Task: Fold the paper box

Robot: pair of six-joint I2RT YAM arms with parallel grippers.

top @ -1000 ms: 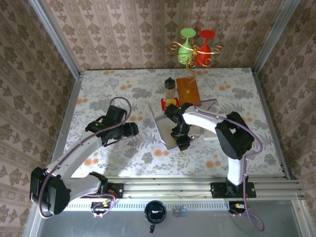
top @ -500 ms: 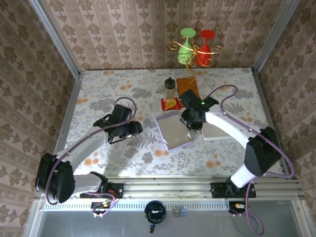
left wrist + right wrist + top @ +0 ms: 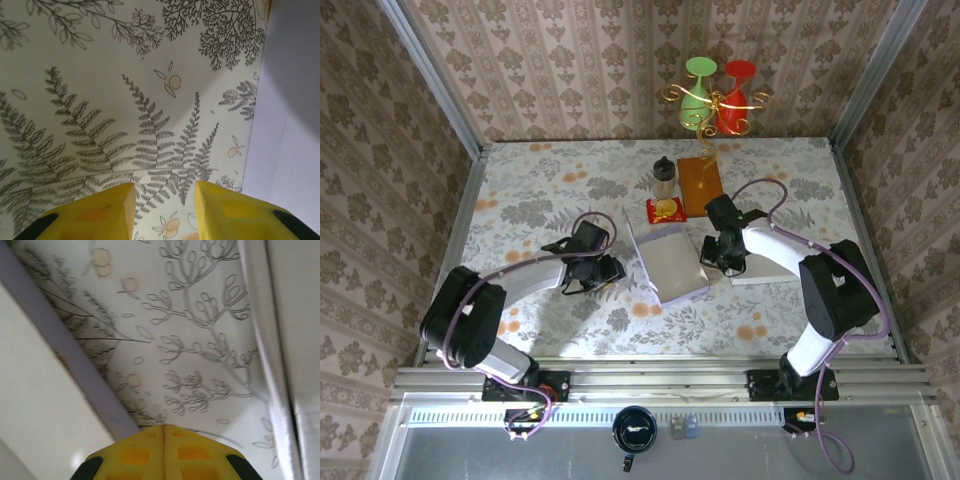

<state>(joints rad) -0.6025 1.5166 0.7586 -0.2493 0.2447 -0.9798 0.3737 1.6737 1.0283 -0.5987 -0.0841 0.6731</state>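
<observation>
Paper box (image 3: 670, 262) on floral table (image 3: 540, 190), near parted left end effector (image 3: 165, 189)

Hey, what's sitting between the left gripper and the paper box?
Just bare fern-print tablecloth lies between the left gripper and the paper box. The left wrist view shows this stretch best.

A table (image 3: 520, 190) covered with a pale cloth (image 3: 100, 100) printed with ferns, leaves and orange blossoms is spread beneath the left gripper (image 3: 608, 270) and the right gripper (image 3: 720, 258). Beyond them and to either side, walls (image 3: 570, 70) papered in brown damask stripes are seen. An aluminium rail (image 3: 660, 375) is fixed along the table's near edge.
</observation>
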